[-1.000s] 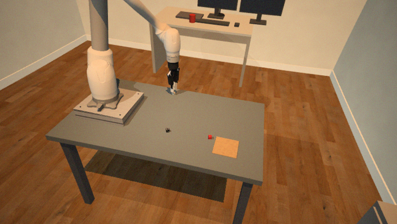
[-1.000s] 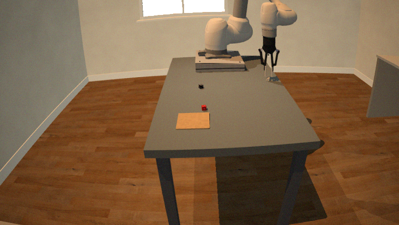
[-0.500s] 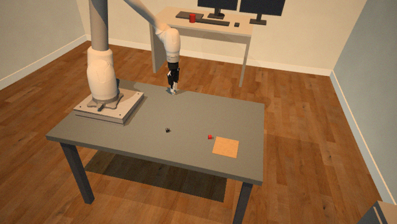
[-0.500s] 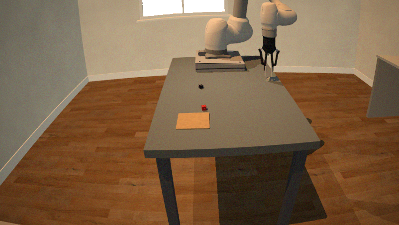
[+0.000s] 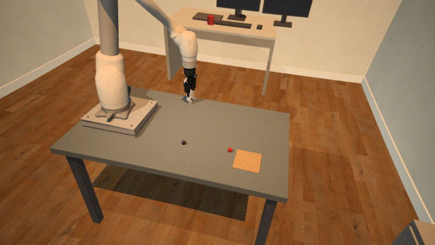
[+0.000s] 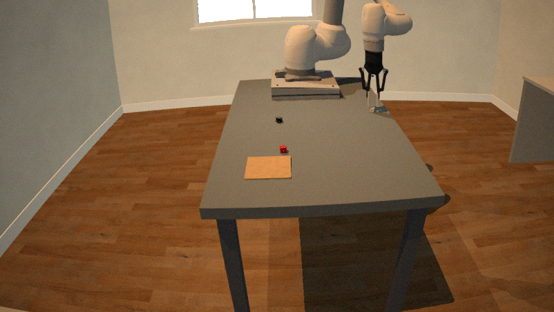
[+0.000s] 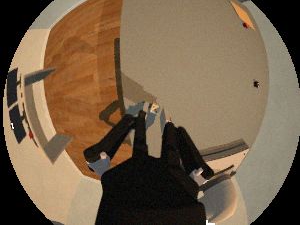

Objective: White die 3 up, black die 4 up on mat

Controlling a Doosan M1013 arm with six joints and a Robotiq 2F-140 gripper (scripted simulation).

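The jaws [image 5: 190, 100] [image 6: 373, 104] point down and stand slightly spread, pinching nothing. The white die [image 5: 191, 102] [image 6: 372, 110] [image 7: 154, 107] is at their tips, low over or on the tabletop [image 5: 213, 127] [image 6: 329, 154] [image 7: 195, 59]; contact cannot be determined. Being cubic, it has no long axis; its upper number is illegible. Well apart from the jaws lies the black die [image 5: 183, 142] [image 6: 278, 119] [image 7: 256, 84]; farther off, the red die [image 5: 230, 149] [image 6: 282, 149] [image 7: 245, 25] sits just beside the mat [image 5: 247, 161] [image 6: 268, 168] [image 7: 242, 14].
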